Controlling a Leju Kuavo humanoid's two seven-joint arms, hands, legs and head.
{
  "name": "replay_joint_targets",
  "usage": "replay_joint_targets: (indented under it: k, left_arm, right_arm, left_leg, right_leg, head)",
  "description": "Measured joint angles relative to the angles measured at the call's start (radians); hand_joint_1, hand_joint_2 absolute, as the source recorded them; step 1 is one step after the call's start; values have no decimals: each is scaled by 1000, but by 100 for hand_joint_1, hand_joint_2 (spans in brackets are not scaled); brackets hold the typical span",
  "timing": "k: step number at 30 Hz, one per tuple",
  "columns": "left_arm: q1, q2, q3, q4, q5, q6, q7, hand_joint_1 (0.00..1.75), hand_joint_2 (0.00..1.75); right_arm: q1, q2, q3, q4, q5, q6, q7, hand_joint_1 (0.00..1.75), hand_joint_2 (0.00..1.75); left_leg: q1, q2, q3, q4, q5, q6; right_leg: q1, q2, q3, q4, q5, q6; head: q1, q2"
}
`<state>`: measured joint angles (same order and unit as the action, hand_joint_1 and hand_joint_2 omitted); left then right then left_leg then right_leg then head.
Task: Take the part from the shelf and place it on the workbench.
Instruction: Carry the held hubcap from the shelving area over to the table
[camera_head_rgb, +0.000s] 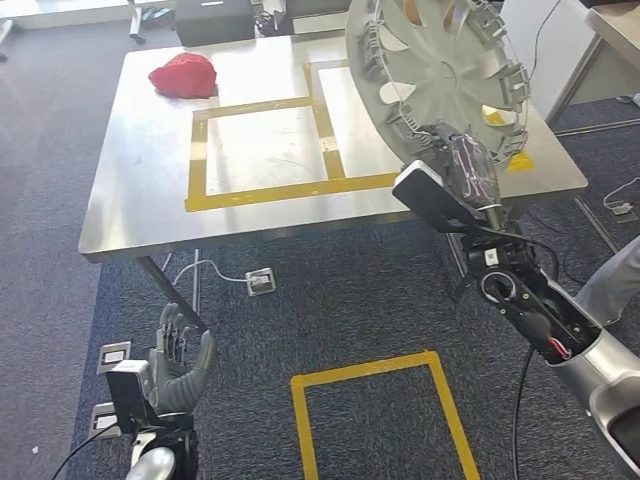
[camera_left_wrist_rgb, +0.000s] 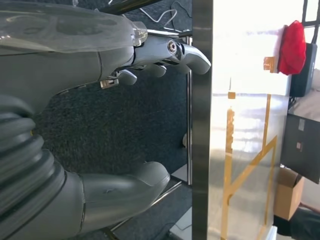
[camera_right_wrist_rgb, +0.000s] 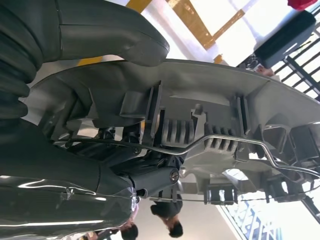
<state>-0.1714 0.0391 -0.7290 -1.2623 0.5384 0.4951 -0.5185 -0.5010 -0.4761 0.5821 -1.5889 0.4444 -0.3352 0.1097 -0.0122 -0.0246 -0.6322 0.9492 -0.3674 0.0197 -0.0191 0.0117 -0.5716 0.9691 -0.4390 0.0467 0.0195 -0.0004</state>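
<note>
- My left hand (camera_head_rgb: 177, 360) hangs low beside the workbench (camera_head_rgb: 136, 190), fingers apart, holding nothing
- I aim for the yellow tape frame (camera_head_rgb: 264, 150), keeping off the red cloth (camera_head_rgb: 183, 75)
- My right hand (camera_head_rgb: 472, 165) grips the hubcap (camera_head_rgb: 438, 65) by its rim, tilted above the bench's right end; I'd level it before lowering

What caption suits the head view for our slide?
Right hand holds a grey wheel cover above the steel workbench; left hand hangs open.
</note>
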Motion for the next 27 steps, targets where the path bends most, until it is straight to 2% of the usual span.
replay_joint_targets:
  k: [5,9,12,13,14,16,17,18,19,20,21,22,23,24,25,27]
  left_arm:
    - [-5,-5,0,2,0,-19,-11,0,175]
    - [-9,-8,0,6,1,-17,-17,0,175]
    - [-9,-12,0,6,0,-7,-18,0,175]
    - [-10,-14,0,6,0,-4,-18,0,175]
    - [-10,-15,0,6,0,-3,-17,0,175]
    - [-9,-16,0,7,0,-3,-16,0,175]
    - [-7,-16,0,7,0,-4,-16,0,175]
    - [-5,-16,0,8,0,-6,-16,0,175]
    - [-5,-16,0,9,1,-8,-16,0,175]
    - [-5,-17,0,10,1,-9,-16,0,175]
    - [-6,-18,0,12,1,-10,-16,0,175]
    - [-7,-18,0,13,1,-11,-16,0,175]
    - [-7,-19,0,13,1,-12,-16,0,175]
    - [-8,-18,-1,14,1,-13,-16,0,175]
    - [-8,-19,-2,15,1,-14,-16,0,175]
    - [-9,-18,-2,16,1,-14,-16,0,175]
  right_arm:
    - [-37,0,0,46,-1,-1,13,175,175]
    - [-58,2,2,73,-2,-1,14,175,175]
    - [-75,5,6,88,-2,-1,11,175,175]
    - [-81,6,8,94,-2,-1,10,175,175]
    - [-86,7,10,101,-2,-1,9,175,175]
    - [-92,8,12,113,-3,-4,5,175,175]
    - [-92,8,13,118,-3,-6,4,175,175]
    - [-92,8,14,122,-4,-8,4,175,175]
    - [-92,8,15,126,-5,-8,4,175,175]
    - [-92,8,16,130,-6,-9,4,175,175]
    - [-93,8,17,134,-7,-10,4,175,175]
    - [-95,9,18,137,-7,-11,4,175,175]
    - [-95,9,18,140,-7,-13,3,175,175]
    - [-95,10,20,143,-7,-15,4,175,175]
    - [-94,11,20,144,-8,-17,4,175,175]
    - [-91,12,20,148,-11,-18,8,175,175]
  left_leg:
    - [-1,-1,-1,2,-1,1]
    - [-6,-1,-3,9,-9,14]
    - [4,3,22,-24,-5,18]
    - [9,4,35,-38,-2,20]
    - [13,5,45,-46,-2,20]
    - [17,6,55,-47,-7,21]
    - [20,5,59,-45,-13,17]
    - [25,4,63,-42,-19,12]
    - [31,3,67,-35,-27,5]
    - [37,1,71,-25,-38,-3]
    - [39,-1,71,-13,-49,-13]
    - [41,-2,68,2,-59,-22]
    - [40,-3,64,11,-65,-30]
    - [37,-4,60,16,-67,-36]
    - [39,-3,58,18,-68,-40]
    - [40,3,54,30,-78,-47]
  right_leg:
    - [-2,0,2,-2,0,1]
    - [-7,-1,6,-10,2,7]
    - [-3,-1,9,-7,-7,14]
    - [-2,-2,-4,24,-22,18]
    - [-5,-3,-31,77,-45,21]
    - [-9,-4,-104,212,-91,31]
    - [-13,-4,-130,251,-94,36]
    - [-17,-5,-139,252,-78,42]
    - [-22,-6,-127,212,-42,50]
    - [-29,-8,-100,142,1,60]
    - [-32,-8,-70,80,27,70]
    - [-33,-7,-47,32,40,72]
    - [-32,-5,-35,10,38,66]
    - [-29,-2,-31,12,26,54]
    - [-28,0,-33,14,22,38]
    - [-26,1,-30,18,15,18]
  head:
    - [1,0]
    - [-3,0]
    - [-2,0]
    - [1,0]
    - [6,0]
    - [15,0]
    - [18,0]
    - [21,0]
    - [24,0]
    - [27,0]
    - [32,0]
    - [37,0]
    - [39,0]
    - [38,0]
    - [33,0]
    - [21,0]
